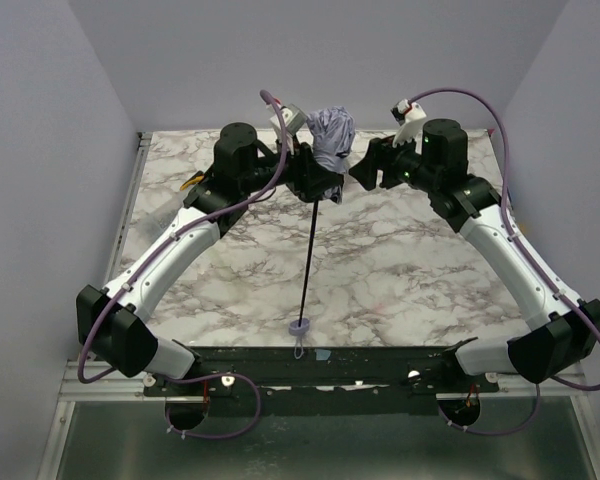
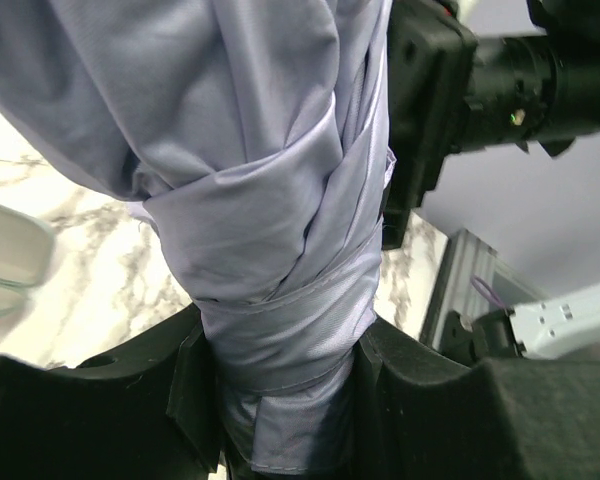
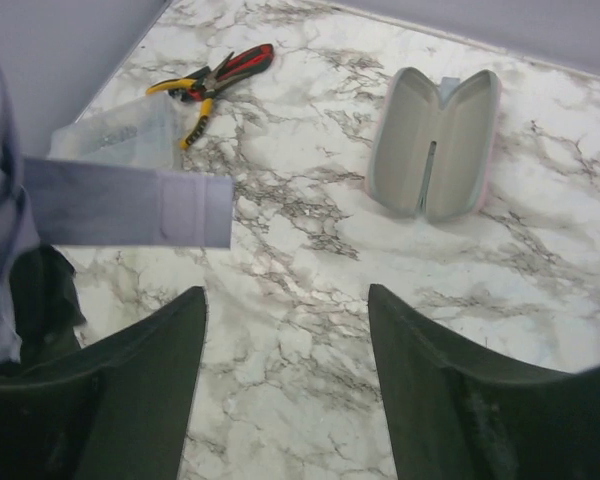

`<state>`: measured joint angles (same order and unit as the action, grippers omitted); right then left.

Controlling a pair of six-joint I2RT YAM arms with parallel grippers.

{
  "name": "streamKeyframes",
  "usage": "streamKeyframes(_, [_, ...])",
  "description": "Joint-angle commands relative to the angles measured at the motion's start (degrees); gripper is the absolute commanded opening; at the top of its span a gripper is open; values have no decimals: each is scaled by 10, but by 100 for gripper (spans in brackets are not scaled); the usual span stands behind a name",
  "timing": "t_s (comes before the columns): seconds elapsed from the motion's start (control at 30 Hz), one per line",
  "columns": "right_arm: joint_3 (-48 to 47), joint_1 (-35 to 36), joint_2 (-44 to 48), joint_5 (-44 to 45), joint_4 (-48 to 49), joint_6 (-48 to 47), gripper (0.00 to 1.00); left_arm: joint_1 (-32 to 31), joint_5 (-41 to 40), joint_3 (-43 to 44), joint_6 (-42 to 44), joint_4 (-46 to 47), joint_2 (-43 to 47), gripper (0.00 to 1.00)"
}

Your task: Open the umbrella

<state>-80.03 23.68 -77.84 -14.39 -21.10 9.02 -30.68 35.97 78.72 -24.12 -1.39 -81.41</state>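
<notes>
Clamping the umbrella (image 1: 332, 130) low on its bundled canopy, the left gripper (image 1: 318, 180) sits in the upper middle of the top view; its wrist view shows the pale lavender cloth squeezed between both black fingers (image 2: 185, 400), jaws narrowed onto the folds. Above the grip the canopy (image 2: 240, 120) bulges loose and wrinkled. From the grip the thin black shaft (image 1: 308, 260) runs down the frame to the small lavender handle (image 1: 300, 326), which hangs in the air, seen over the worktop's near edge, lower middle.

The right gripper (image 1: 363, 172) hangs just beside the canopy on its right, jaws wide apart with only marble showing between them in its own view. At the left edge of that view a flat lavender strap (image 3: 130, 208) sticks out sideways from the umbrella, apart from both fingers.

Beyond the strap, in the upper left of the right wrist view, a clear box (image 3: 120, 130) and red-and-yellow pliers (image 3: 215, 78) lie near the left wall; an open grey case (image 3: 435, 140) lies upper right. The canopy is near the back wall (image 1: 320, 60). Bare marble spreads on both sides of the shaft across the middle of the top view
</notes>
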Motion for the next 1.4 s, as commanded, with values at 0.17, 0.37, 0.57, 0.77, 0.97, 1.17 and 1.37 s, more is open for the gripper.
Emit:
streamKeyframes(0.17, [48,-10,21,-190,41,46,82,51,-64,37,-116,91,11,0])
streamKeyframes(0.37, [68,18,-3,-367,122,126,82,51,-55,44,-162,122,-4,0])
streamKeyframes(0.57, [54,43,-29,-374,139,125,78,51,-44,52,-209,157,-23,0])
streamKeyframes(0.77, [53,57,-46,-378,161,142,58,51,-31,55,-239,181,-35,0])
streamKeyframes(0.97, [55,57,-51,-388,195,200,1,60,-23,51,-254,176,-41,0])
streamKeyframes(1.17, [50,35,-52,-379,197,229,1,111,-1,28,-233,149,-25,65])
streamKeyframes(1.37, [84,-17,-50,-366,252,304,1,184,3,-3,-133,85,22,98])
